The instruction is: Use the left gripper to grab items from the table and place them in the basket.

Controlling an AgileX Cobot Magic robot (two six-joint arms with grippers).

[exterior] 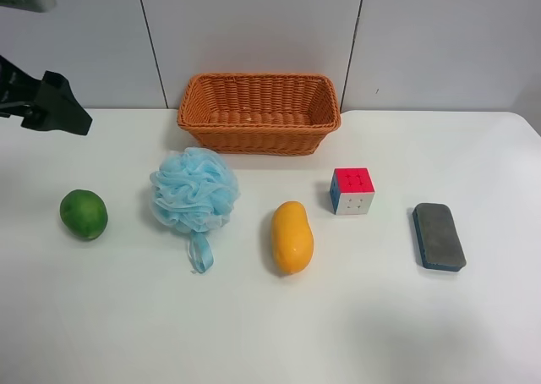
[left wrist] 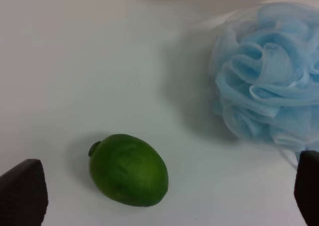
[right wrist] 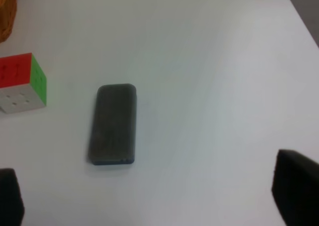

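Note:
My left gripper (left wrist: 165, 196) is open and empty, its fingertips (left wrist: 22, 193) wide apart above the table (exterior: 270, 333). It hangs over the round green fruit (left wrist: 128, 169), beside the light-blue pouf (left wrist: 266, 79). In the exterior high view its black end (exterior: 52, 105) is at the far left, behind the green fruit (exterior: 84, 214). In a row stand the pouf (exterior: 194, 191), mango (exterior: 292, 237), puzzle cube (exterior: 352, 190) and eraser (exterior: 438, 236). The wicker basket (exterior: 259, 135) stands empty behind them. My right gripper (right wrist: 152, 193) is open short of the eraser (right wrist: 113, 124), the cube (right wrist: 22, 82) beside it.
A grey panelled wall (exterior: 254, 29) rises behind the table. The table's far right edge shows in the right wrist view (right wrist: 299, 12). Bare white tabletop lies in front of the row of items.

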